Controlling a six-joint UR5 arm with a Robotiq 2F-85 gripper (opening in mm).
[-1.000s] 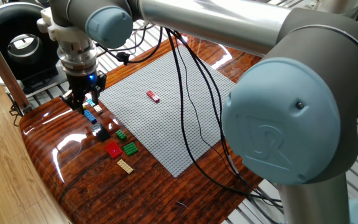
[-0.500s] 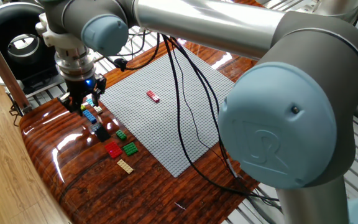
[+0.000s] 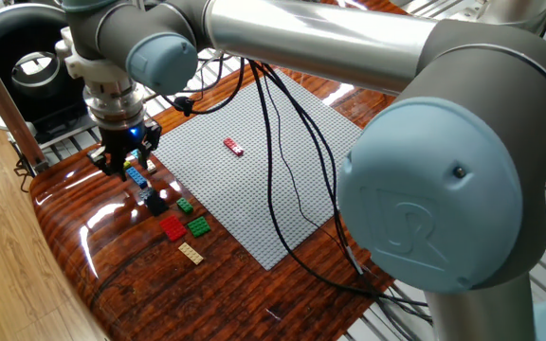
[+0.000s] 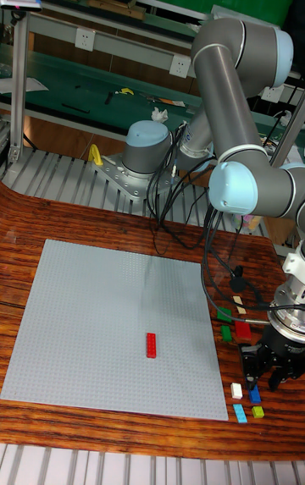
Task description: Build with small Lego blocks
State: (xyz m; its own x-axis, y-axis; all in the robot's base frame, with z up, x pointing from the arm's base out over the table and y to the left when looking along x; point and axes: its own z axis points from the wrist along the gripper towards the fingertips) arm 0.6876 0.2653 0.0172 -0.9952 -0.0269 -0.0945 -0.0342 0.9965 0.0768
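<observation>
A: Glossy wooden table (image 3: 112,246), dark red-brown grain, strong glare. Fixed view first: big grey studded baseplate (image 3: 254,170) lies flat on it, matte, square. Progress?

B: Barely started, I'd judge. One red brick (image 3: 234,146) sits on the baseplate, alone, well apart from the rest. Everything else is loose on the wood just off the plate's left edge: blue block (image 3: 137,176), small green block (image 3: 185,205), larger green block (image 3: 198,225), red block (image 3: 172,228), tan plate (image 3: 191,253). Hard shiny plastic, studded tops.

A: Gripper?

B: Gripper (image 3: 124,163) hangs low over the far end of that loose row, right by the blue block. Black fingers, metal wrist. Jaws look parted, nothing visibly clamped, but small and partly hidden.

A: Tall fixed view?

B: Same layout from the other side. Red brick (image 4: 151,345) mid-plate toward the near edge. Gripper (image 4: 272,364) at the right, fingers apart over the wood; white block (image 4: 236,389), cyan block (image 4: 241,413), yellow-green block (image 4: 257,411) just below it. Green (image 4: 227,333) and red (image 4: 243,330) pieces farther back. No contact visible.

A: Left to do?

B: Nearly all of it; loose blocks still unplaced.
</observation>
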